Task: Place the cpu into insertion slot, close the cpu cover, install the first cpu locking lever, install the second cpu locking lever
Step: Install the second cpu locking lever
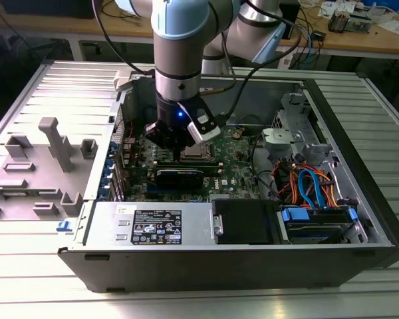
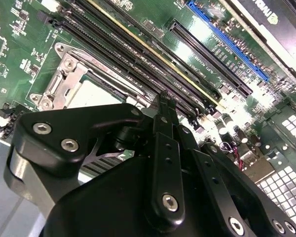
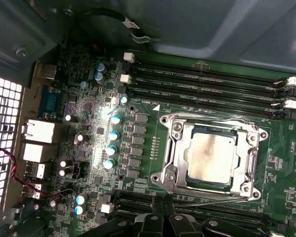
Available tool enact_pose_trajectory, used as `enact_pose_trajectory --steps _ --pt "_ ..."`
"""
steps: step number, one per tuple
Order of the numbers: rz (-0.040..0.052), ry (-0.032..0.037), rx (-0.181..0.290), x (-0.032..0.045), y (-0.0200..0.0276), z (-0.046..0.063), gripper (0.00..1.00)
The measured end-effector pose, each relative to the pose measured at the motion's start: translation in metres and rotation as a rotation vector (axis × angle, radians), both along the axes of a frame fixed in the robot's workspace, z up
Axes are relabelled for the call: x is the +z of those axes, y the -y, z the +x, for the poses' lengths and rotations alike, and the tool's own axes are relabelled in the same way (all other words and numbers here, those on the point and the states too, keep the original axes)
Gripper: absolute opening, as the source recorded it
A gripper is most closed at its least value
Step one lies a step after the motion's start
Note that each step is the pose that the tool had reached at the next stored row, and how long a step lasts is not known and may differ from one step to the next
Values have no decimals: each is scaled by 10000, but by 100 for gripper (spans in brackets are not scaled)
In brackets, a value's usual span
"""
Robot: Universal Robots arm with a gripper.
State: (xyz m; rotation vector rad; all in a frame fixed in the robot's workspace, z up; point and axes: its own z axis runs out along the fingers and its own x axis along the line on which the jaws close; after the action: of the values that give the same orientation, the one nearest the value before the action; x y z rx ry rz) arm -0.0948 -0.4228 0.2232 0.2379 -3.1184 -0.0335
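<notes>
The cpu (image 3: 210,157), a dull silver square, lies seated in the insertion slot (image 3: 164,177) on the green board. The shiny cpu cover (image 3: 180,143) is folded down flat around it, its window framing the chip. A thin metal locking lever (image 3: 212,201) runs along the socket edge nearest my gripper; whether it is latched I cannot tell. My gripper (image 2: 164,101) is shut, its black fingertips pressed together just beside the socket (image 2: 64,81), with nothing visible between them. In the exterior view the gripper (image 1: 179,154) hangs low inside the open case, next to the socket (image 1: 198,151).
Long black memory slots (image 3: 207,81) flank the socket on both sides. A black card (image 1: 179,177) lies just in front of the gripper in the exterior view. Orange and blue cables (image 1: 309,186) fill the exterior view's right of the case. A grey fixture tray (image 1: 46,166) sits at its left.
</notes>
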Motion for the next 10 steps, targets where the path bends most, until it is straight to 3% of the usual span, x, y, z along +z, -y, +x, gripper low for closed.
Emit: enact_pose_trajectory --steps 10 --pt "22 0 70 -63 0 -10 11"
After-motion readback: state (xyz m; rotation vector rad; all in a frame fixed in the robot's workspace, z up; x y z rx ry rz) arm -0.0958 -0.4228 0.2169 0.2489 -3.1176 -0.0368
